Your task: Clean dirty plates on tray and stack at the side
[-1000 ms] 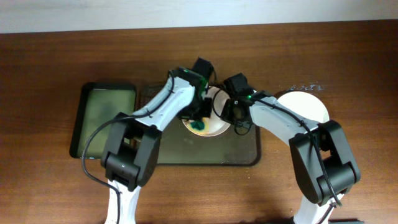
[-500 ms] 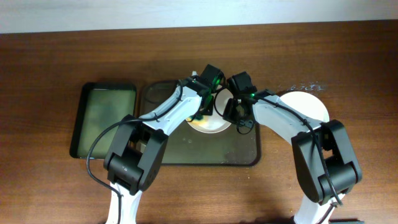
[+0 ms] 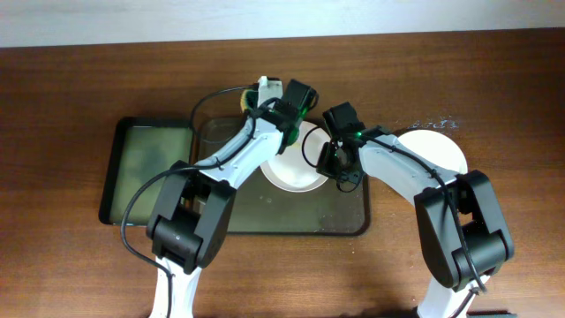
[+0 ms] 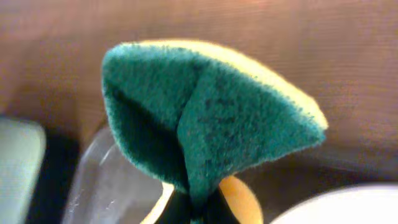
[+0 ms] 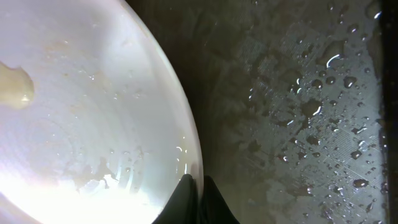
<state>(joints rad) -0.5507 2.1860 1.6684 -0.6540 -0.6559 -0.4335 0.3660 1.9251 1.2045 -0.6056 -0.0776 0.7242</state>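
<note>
Smeared plate (image 5: 81,112) on tray (image 3: 265,212), rim in pinch of right hand (image 5: 194,199); sponge (image 4: 205,118) in grip of left hand (image 3: 262,91), just beyond.

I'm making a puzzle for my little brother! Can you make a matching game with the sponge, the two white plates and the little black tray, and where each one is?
Things:
1 sponge
2 smeared plate
3 other plate
4 black tray

Places:
A on the table, right of the brown tray
B in the left pincer
C left of the brown tray
D on the brown tray, rim in the right pincer

Pairs: 1-B, 2-D, 3-A, 4-C
</note>
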